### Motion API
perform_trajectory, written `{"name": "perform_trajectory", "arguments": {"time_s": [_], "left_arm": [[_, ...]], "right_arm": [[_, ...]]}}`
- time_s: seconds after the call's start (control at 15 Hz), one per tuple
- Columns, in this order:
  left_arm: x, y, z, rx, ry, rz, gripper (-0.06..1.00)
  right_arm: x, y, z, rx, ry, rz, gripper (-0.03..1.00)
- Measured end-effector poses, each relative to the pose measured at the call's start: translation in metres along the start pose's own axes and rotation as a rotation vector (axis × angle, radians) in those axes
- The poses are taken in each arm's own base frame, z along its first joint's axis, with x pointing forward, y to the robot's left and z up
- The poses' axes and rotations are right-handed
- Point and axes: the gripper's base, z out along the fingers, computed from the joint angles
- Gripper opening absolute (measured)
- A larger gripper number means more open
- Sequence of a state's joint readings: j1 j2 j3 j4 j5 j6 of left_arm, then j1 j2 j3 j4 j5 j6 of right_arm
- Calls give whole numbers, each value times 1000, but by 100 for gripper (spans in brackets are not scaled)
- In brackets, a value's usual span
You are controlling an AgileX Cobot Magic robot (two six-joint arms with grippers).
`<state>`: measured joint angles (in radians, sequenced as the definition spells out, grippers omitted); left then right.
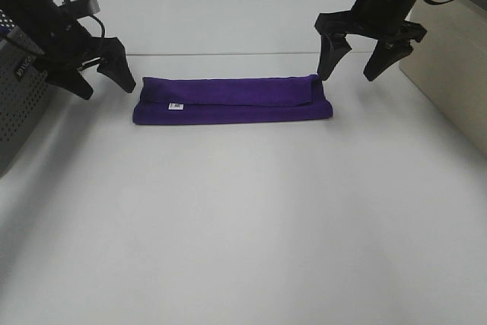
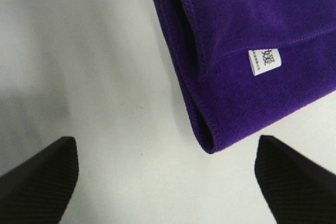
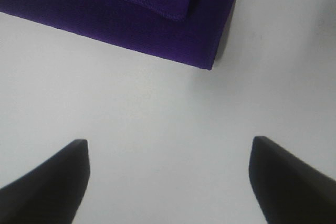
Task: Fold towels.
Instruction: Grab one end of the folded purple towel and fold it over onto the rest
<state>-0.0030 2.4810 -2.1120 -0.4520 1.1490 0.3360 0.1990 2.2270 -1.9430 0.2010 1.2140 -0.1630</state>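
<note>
A deep purple towel (image 1: pixel 232 99) lies folded into a long narrow strip across the back of the white table, with a small white label (image 1: pixel 175 106) near its left end. My left gripper (image 1: pixel 109 83) is open and empty, just off the towel's left end. My right gripper (image 1: pixel 351 74) is open and empty, raised just beyond the towel's right end. The left wrist view shows the towel's folded end (image 2: pixel 247 51) and its label (image 2: pixel 264 61) beyond the open fingertips (image 2: pixel 44 179). The right wrist view shows the towel's corner (image 3: pixel 136 19) ahead of the open fingertips (image 3: pixel 52 182).
A grey mesh basket (image 1: pixel 17 104) stands at the left edge behind my left arm. A beige box (image 1: pixel 453 74) stands at the right edge beside my right arm. The white table (image 1: pixel 243 226) stretches toward the front.
</note>
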Motion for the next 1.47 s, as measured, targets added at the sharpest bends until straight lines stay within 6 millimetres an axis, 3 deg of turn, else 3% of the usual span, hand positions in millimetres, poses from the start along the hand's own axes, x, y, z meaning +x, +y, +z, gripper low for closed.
{"name": "perform_trajectory", "arguments": {"time_s": [0.27,0.53,0.73,0.87,1.0,1.07,1.13,1.33,1.47], "left_arm": [[-6,14,27,98,12,-11,84],[-13,7,45,242,-30,-68,83],[-12,-32,69,301,7,-47,74],[-12,-44,79,289,17,-57,57],[-10,-41,84,251,23,-57,21],[-10,-39,84,240,25,-56,7],[-10,-39,83,227,33,-49,4],[-16,-43,63,176,24,9,4],[-32,-60,30,185,-72,47,4]], "right_arm": [[0,0,-1,1,-3,7,80],[0,0,-1,3,-3,12,80],[0,-1,-1,17,0,7,80],[0,-2,-1,21,0,6,80],[0,-2,-1,22,0,5,80],[0,-2,-1,22,0,5,80],[0,-2,-1,22,0,5,80],[0,-1,-3,24,-3,4,80],[1,1,-18,26,-33,-1,80]]}}
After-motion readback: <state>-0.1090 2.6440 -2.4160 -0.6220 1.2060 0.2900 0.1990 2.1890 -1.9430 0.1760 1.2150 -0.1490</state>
